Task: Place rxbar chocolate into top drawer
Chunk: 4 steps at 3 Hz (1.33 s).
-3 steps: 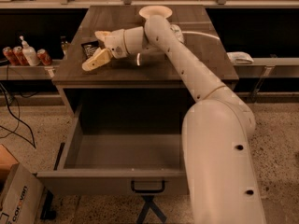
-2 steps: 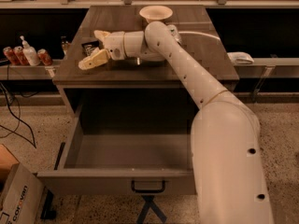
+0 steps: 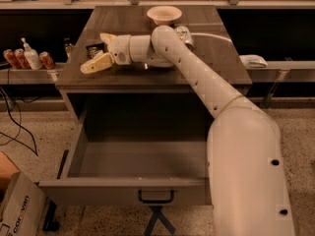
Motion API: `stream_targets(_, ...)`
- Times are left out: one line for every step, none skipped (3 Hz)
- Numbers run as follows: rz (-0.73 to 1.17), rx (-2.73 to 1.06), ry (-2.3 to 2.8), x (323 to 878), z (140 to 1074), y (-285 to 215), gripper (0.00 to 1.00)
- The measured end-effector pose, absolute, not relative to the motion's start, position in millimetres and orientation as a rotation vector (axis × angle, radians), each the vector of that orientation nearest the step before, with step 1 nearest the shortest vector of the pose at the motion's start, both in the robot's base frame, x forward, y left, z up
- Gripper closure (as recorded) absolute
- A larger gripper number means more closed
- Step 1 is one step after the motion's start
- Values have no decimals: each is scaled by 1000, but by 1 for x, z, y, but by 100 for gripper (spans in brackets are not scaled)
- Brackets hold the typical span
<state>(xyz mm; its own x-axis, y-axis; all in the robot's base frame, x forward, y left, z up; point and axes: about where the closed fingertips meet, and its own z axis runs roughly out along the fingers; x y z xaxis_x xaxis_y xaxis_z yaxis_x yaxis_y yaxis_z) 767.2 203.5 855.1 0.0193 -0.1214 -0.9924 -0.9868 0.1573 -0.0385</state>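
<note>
The rxbar chocolate (image 3: 93, 49), a small black wrapper, lies on the wooden countertop near its left edge. My gripper (image 3: 100, 50) reaches across the top from the right and is open. One pale finger (image 3: 96, 63) is in front of the bar and the other finger (image 3: 106, 36) is behind it, so the bar sits between them. The top drawer (image 3: 142, 154) is pulled out below the counter, its grey interior bare, with a dark bar handle (image 3: 156, 196) on the front panel.
A pale bowl (image 3: 166, 14) stands at the back of the countertop (image 3: 216, 58). A drink can (image 3: 185, 34) stands partly behind my arm. Cans and a bottle (image 3: 27, 58) sit on a left shelf. A cardboard box (image 3: 17, 208) is on the floor at left.
My gripper has hardly moved over the countertop, and its fingers still straddle the black bar. The drawer has not moved.
</note>
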Motion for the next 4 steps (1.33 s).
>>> stream_targets(987,-1189,1394,770,848,201,0)
stream_targets(958,-1188,1451,774,840,195,0)
stream_targets(942,-1193,1486,776,834,190,18)
stream_targets(935,-1199,1504,777,830,188,42)
